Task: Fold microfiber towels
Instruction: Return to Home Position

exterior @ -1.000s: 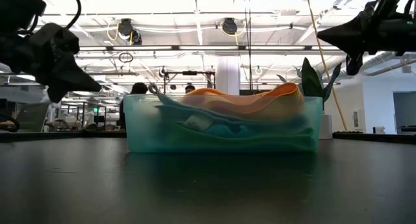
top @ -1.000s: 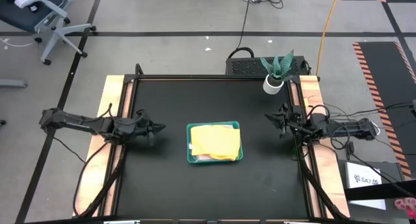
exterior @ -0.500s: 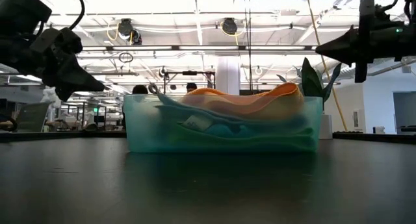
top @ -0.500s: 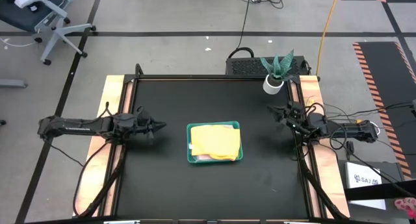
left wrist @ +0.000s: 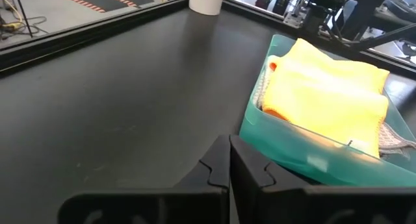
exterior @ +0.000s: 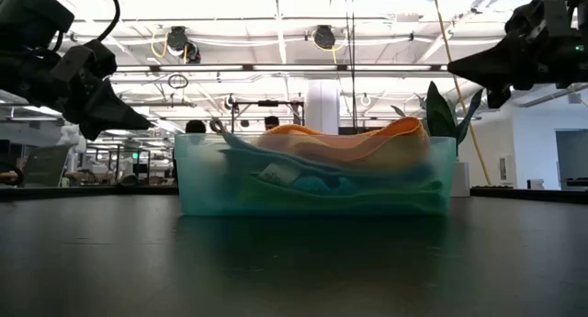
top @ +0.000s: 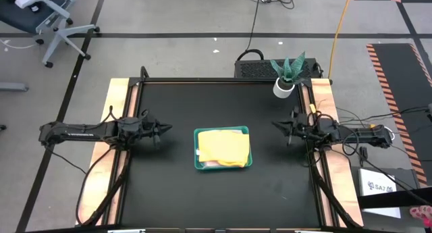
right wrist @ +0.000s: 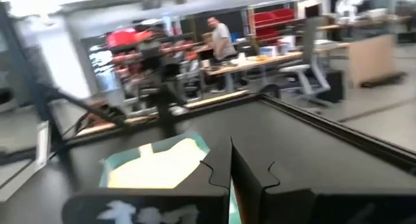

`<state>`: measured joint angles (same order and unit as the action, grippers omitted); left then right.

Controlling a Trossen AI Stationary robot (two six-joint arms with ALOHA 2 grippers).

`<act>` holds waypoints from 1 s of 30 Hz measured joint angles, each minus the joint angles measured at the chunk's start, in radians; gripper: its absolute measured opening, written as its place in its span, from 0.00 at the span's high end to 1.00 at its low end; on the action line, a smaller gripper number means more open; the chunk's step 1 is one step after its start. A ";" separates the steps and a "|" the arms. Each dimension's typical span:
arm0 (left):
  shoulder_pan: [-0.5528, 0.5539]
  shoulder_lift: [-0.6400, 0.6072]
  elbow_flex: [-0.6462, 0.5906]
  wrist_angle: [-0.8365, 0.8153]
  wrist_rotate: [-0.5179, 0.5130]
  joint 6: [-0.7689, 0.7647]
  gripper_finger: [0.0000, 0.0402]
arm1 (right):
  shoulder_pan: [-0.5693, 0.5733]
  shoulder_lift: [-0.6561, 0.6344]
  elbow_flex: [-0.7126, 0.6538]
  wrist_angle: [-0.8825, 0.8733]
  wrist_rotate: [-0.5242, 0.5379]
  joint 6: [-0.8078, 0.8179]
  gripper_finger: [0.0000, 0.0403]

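- My left gripper (top: 164,130) hangs above the black table top (top: 175,192), near its left edge. Its two dark fingers (left wrist: 208,172) are pressed together tip to tip with nothing between them.
- My right gripper (top: 275,124) hangs above the table near the right edge. Its fingers (right wrist: 253,178) are likewise closed on each other and empty.
- Both sets of fingertips point inward at the teal translucent plastic tray (top: 198,159). The tray sits on the table between them, well apart from either tip.
- From table height, both grippers (exterior: 138,122) (exterior: 455,67) hang higher than the tray's rim, one on each side of it.
- The yellow-orange microfiber towel (top: 224,146) lies folded on top of the pile in the tray, ahead of my left fingertips (left wrist: 229,143) and a little to one side. It covers most of what lies under it and rises slightly above the rim.
- Under it, through the tray wall, a turquoise blue towel (exterior: 322,184) shows in the stack.
- A pale grey-white towel (left wrist: 396,139) peeks out from beneath the yellow one at the tray's far end from my left fingers.
- I cannot pick out the remaining towels singly.
- A white pot with a green spiky plant (top: 283,86) stands at the table's back corner, behind my right gripper (right wrist: 231,146).
- Beyond my right fingers a person (right wrist: 221,36) stands in the room behind the table.
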<state>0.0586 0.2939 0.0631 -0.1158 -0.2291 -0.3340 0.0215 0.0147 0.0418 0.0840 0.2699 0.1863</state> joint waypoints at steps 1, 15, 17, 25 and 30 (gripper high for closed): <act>0.000 0.000 0.000 0.000 0.000 0.000 0.98 | 0.000 0.000 0.000 0.001 -0.013 -0.014 1.00; 0.000 0.000 0.000 0.002 -0.001 -0.002 0.92 | 0.000 0.000 0.000 -0.003 -0.010 -0.017 1.00; 0.000 0.000 0.000 0.002 -0.001 -0.002 0.92 | 0.000 0.000 0.000 0.001 -0.010 -0.017 1.00; 0.000 0.000 0.000 0.002 -0.001 -0.004 0.92 | 0.000 0.000 0.000 0.001 -0.010 -0.016 1.00; 0.000 0.000 0.000 0.002 -0.001 -0.004 0.92 | 0.000 0.000 0.000 0.001 -0.010 -0.016 1.00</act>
<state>0.0586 0.2943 0.0628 -0.1139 -0.2304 -0.3378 0.0212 0.0147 0.0414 0.0853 0.2596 0.1703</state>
